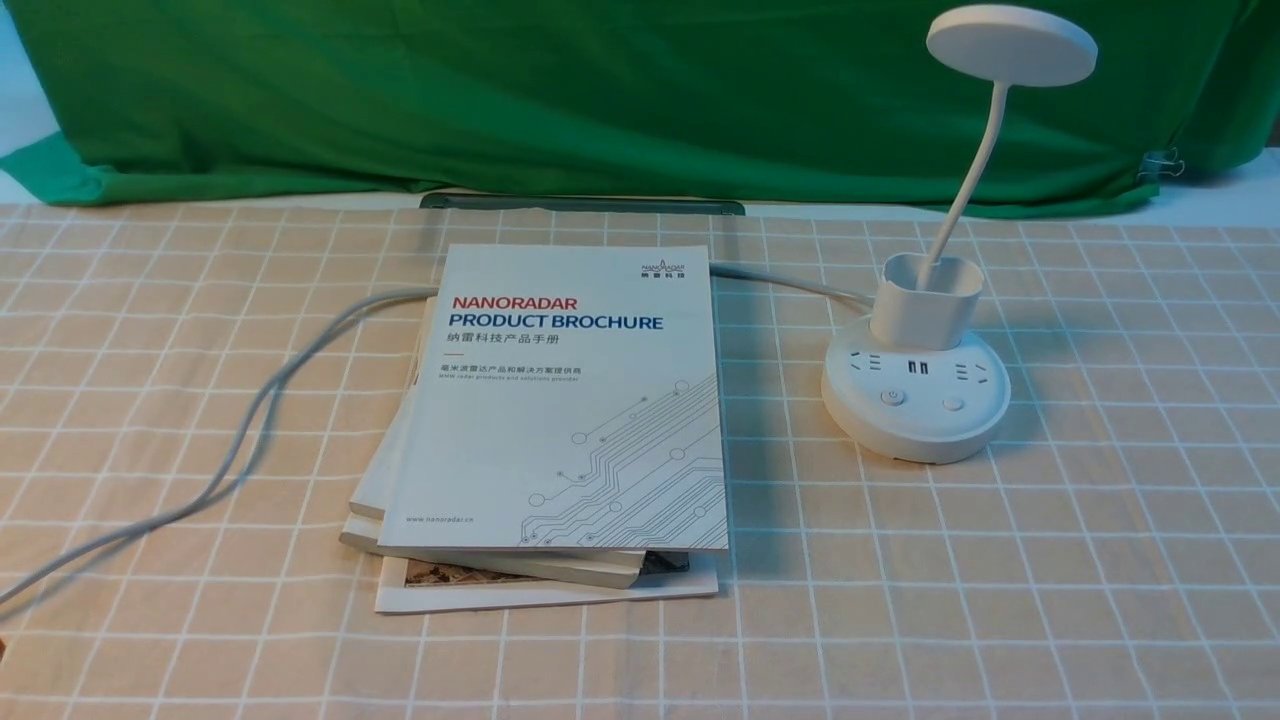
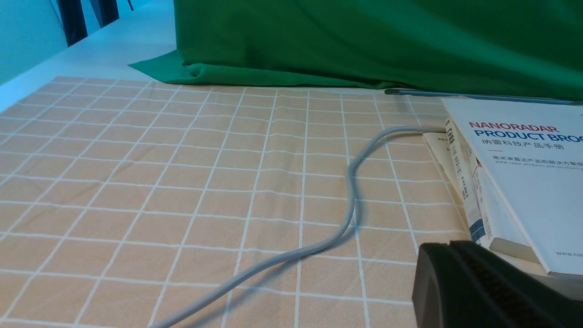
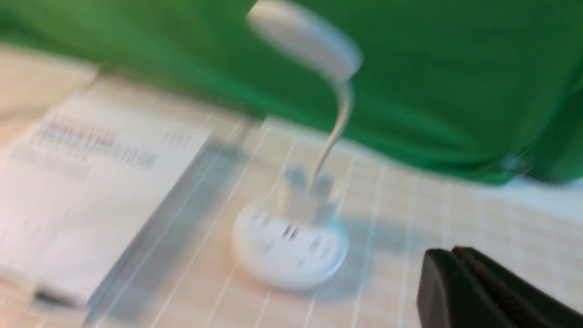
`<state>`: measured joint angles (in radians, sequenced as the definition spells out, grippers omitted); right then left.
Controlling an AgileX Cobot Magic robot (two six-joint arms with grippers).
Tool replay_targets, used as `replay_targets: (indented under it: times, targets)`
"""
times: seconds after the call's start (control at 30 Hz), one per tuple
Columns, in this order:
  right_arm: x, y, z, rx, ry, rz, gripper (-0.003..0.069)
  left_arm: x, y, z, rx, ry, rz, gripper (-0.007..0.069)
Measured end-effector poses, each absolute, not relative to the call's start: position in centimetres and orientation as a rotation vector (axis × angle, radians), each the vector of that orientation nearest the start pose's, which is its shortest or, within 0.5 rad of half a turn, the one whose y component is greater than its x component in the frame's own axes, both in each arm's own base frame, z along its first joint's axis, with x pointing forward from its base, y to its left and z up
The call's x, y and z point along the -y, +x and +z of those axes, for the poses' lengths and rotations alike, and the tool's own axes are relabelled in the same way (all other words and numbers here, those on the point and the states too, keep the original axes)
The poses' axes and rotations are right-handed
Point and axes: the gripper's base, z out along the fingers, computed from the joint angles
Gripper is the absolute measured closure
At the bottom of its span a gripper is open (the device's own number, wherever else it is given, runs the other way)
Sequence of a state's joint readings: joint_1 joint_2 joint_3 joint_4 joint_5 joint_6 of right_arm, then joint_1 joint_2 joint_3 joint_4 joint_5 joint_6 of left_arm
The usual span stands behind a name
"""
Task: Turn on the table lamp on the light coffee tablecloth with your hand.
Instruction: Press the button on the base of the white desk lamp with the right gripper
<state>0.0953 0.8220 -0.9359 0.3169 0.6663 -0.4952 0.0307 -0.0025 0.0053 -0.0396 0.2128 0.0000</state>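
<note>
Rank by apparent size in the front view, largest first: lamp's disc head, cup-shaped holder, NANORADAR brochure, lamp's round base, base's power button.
1. NANORADAR brochure
2. round base, though partly hidden by the holder
3. disc head
4. cup-shaped holder
5. power button

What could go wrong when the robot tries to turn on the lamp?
The right hand might press the wrong one of the two buttons on the base. It could also bump the thin neck above them and perhaps tip the lamp.
</note>
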Motion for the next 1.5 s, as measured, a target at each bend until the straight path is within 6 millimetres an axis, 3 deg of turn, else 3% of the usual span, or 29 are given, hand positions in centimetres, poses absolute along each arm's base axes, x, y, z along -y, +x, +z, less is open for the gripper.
replay_targets:
  times: [0.07, 0.13, 0.27, 0.4, 0.43, 0.57, 0.8, 1.03, 1.17, 1.33, 1.5]
  targets:
    - [-3.8, 16.9, 39.1, -2.022, -0.503, 0.122, 0.0631, -0.1, 5.6, 19.2, -1.698, -0.053, -0.013, 0.0603]
    - [-4.7, 20.4, 38.5, -2.155, -0.550, 0.168, 0.0631, -0.1, 5.6, 19.2, -1.698, -0.053, -0.013, 0.0603]
    - [-5.4, 25.0, 37.5, -2.264, -0.519, 0.240, 0.0631, -0.1, 5.6, 19.2, -1.698, -0.053, -0.013, 0.0603]
    - [-5.4, 29.2, 34.8, -2.355, -0.435, 0.338, 0.0631, -0.1, 5.6, 19.2, -1.698, -0.053, -0.013, 0.0603]
    - [-5.4, 29.4, 34.6, -2.357, -0.430, 0.341, 0.0631, -0.1, 5.6, 19.2, -1.698, -0.053, -0.013, 0.0603]
    - [-4.9, 32.6, 30.9, -2.433, -0.367, 0.342, 0.0631, -0.1, 5.6, 19.2, -1.698, -0.053, -0.013, 0.0603]
    - [-5.0, 35.7, 26.1, -2.510, -0.296, 0.351, 0.0631, -0.1, 5.6, 19.2, -1.698, -0.053, -0.013, 0.0603]
    - [-5.2, 37.4, 22.0, -2.595, -0.260, 0.368, 0.0631, -0.1, 5.6, 19.2, -1.698, -0.053, -0.013, 0.0603]
    - [-5.9, 37.9, 20.8, -2.592, -0.264, 0.367, 0.0631, -0.1, 5.6, 19.2, -1.698, -0.053, -0.013, 0.0603]
    - [-8.3, 38.6, 19.5, -2.545, -0.314, 0.345, 0.0631, -0.1, 5.6, 19.2, -1.698, -0.053, -0.013, 0.0603]
    - [-8.4, 39.1, 18.8, -2.526, -0.306, 0.322, 0.0631, -0.1, 5.6, 19.2, -1.698, -0.053, -0.013, 0.0603]
